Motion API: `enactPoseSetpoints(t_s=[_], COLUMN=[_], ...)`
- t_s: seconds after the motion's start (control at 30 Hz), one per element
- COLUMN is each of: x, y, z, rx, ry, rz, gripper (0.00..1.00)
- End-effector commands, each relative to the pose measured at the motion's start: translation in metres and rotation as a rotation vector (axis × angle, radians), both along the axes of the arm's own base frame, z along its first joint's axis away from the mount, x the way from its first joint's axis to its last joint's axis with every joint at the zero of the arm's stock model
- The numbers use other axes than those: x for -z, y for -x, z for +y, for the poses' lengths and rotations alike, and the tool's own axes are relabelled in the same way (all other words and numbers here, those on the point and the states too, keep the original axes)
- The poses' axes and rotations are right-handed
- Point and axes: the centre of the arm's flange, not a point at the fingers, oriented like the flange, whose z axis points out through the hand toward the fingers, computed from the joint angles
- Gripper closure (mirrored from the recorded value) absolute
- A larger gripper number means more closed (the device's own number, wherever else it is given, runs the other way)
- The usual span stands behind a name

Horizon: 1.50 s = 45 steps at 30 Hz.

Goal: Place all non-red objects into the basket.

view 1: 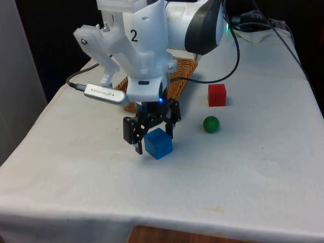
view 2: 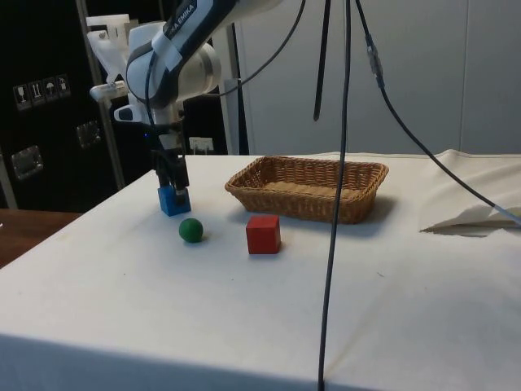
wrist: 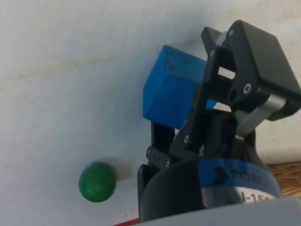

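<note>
Your gripper (view 1: 153, 135) sat low over the blue cube (view 1: 158, 143) on the cloth, near the basket (view 2: 308, 186), fingers straddling it; I couldn't tell if they pinched it. An off-centre hold could have twisted the cube loose when lifting.

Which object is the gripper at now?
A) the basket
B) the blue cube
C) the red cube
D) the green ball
B: the gripper is down at the blue cube, with its fingers on either side of it, on the cloth.
</note>
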Motion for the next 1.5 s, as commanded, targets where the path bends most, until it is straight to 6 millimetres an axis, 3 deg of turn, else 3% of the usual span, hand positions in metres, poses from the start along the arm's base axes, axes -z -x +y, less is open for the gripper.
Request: enactPoseSetpoints(t_s=[0.0,0.03,0.07,0.1,0.27,0.3,0.33,0.67,0.9,0.97,1.47], x=[0.001,0.000,0.001,0.001,0.001,0.001,0.001,0.000,-0.033,-0.031,-0.088], y=[0.000,0.000,0.000,0.000,0.000,0.000,0.000,0.000,0.001,0.000,0.029], z=[0.000,0.000,0.000,0.000,-0.001,-0.001,-0.001,0.000,-0.003,-0.002,-0.008], rx=[0.000,0.000,0.000,0.000,0.001,0.001,0.001,0.000,0.002,0.004,0.042], ry=[-0.001,0.000,-0.001,-0.001,0.000,0.000,0.000,0.001,-0.014,-0.013,-0.057], rz=[0.000,0.000,0.000,0.000,0.001,0.001,0.001,0.000,0.009,0.013,0.026], gripper=[0.02,0.09,0.09,0.19,0.76,0.95,1.00,0.99,0.99,0.99,0.99])
